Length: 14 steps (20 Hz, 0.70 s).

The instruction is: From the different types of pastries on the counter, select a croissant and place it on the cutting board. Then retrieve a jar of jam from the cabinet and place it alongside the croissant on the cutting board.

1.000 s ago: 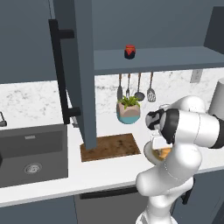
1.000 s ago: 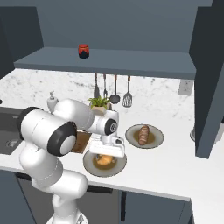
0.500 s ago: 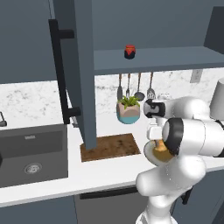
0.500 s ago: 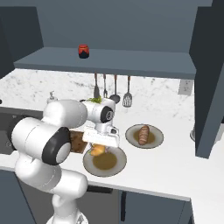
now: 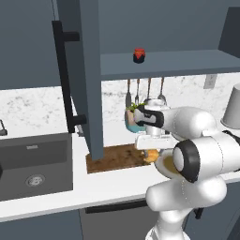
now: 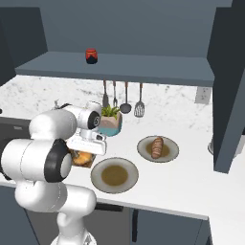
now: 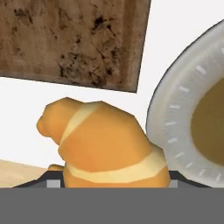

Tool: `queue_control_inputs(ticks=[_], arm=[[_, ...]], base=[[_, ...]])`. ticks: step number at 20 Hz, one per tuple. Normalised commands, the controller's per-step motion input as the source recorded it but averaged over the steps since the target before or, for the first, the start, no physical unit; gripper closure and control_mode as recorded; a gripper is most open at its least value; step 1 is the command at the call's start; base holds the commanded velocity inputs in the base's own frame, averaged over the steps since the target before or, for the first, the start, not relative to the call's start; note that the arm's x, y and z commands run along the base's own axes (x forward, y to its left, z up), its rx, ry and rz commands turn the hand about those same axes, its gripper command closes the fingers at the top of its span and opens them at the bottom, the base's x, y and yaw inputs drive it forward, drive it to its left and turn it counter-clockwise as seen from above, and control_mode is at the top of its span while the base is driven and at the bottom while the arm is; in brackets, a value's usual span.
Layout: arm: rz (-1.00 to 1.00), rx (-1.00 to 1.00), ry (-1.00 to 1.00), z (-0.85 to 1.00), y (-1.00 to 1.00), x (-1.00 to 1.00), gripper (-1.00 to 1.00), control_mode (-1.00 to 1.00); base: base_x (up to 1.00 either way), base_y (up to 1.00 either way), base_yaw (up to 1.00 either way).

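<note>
White marbled tabletop (image 5: 42, 201) with a dark sink (image 5: 33, 164) set in at left; blue-grey wall cabinet (image 5: 84, 70) above, its tall door standing open with a long black bar handle (image 5: 63, 79). I see the small dark red-topped jam jar (image 5: 138, 55) on the cabinet shelf. The jaws (image 5: 151, 151) are closed on the golden-orange ridged croissant (image 7: 105, 144), held above the tabletop between the dark brown mottled cutting board (image 5: 117, 158) and the empty round tan plate (image 6: 115, 174). In the hand view the croissant sits just short of the board's corner, beside the plate rim. The darker brown pastry (image 6: 157, 147) lies on a second tan plate (image 6: 171, 153) further right.
</note>
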Motion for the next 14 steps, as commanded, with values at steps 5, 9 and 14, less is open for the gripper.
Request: queue_control_inputs(ticks=[5, 9, 14], arm=[[0.00, 0.00, 0.00, 0.00, 0.40, 0.57, 1.00, -1.00], [0.00, -0.02, 0.00, 0.00, 0.20, 0.61, 1.00, -1.00], [0.00, -0.03, -0.02, -0.04, 0.06, 0.50, 1.00, -1.00]], base=[[0.00, 0.00, 0.00], [0.00, 0.00, 0.00], [0.00, 0.00, 0.00]])
